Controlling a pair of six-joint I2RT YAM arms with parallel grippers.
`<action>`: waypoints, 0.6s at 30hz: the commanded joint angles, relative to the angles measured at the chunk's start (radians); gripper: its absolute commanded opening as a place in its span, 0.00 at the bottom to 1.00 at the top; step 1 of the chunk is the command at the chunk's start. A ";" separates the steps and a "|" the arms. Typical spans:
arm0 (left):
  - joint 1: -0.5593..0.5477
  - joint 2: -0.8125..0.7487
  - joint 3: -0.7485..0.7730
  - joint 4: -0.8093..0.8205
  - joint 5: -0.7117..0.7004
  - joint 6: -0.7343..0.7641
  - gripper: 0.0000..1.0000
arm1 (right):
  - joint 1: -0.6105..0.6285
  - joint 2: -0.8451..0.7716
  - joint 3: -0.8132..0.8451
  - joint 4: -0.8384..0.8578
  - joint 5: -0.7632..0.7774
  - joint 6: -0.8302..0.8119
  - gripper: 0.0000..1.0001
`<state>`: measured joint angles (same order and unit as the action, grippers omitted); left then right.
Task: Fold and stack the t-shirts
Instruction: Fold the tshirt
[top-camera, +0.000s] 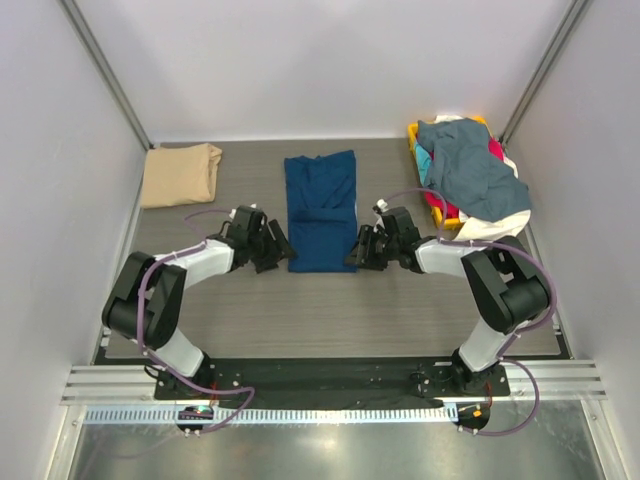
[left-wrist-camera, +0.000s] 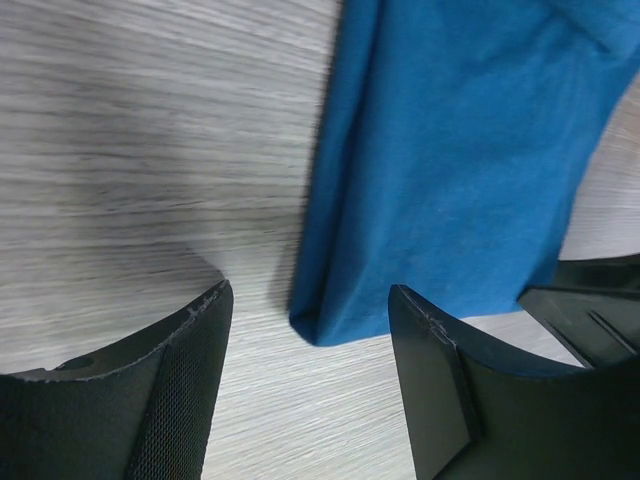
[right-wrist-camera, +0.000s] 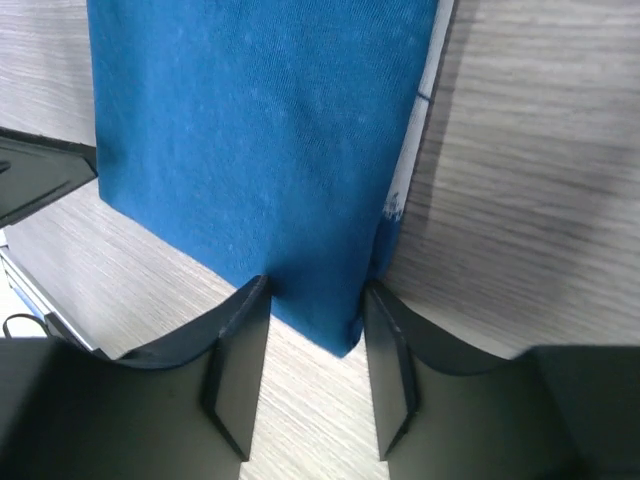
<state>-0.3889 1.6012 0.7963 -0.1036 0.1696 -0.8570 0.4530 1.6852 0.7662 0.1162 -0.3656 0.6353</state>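
nothing can be read in any of the three views. the blue t-shirt shows only plain cloth, with no lettering or label on the side that faces up. the tan t-shirt is plain as well. the small fittings on the rail by the arm bases are too small to make out any marking.

Top cam: high, behind, looks down on table; wrist cams v. close, both share navy t-shirt near hem.
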 joint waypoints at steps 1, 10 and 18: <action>-0.010 0.023 -0.045 0.070 0.016 -0.020 0.66 | 0.007 0.045 -0.002 0.023 0.024 -0.005 0.45; -0.034 0.065 -0.084 0.096 0.019 -0.036 0.50 | 0.007 0.088 0.004 0.027 0.024 -0.008 0.35; -0.041 0.132 -0.095 0.157 0.053 -0.053 0.18 | 0.007 0.093 0.013 0.007 0.030 -0.019 0.22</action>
<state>-0.4171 1.6737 0.7387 0.1055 0.2165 -0.9188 0.4541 1.7435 0.7765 0.1806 -0.3798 0.6456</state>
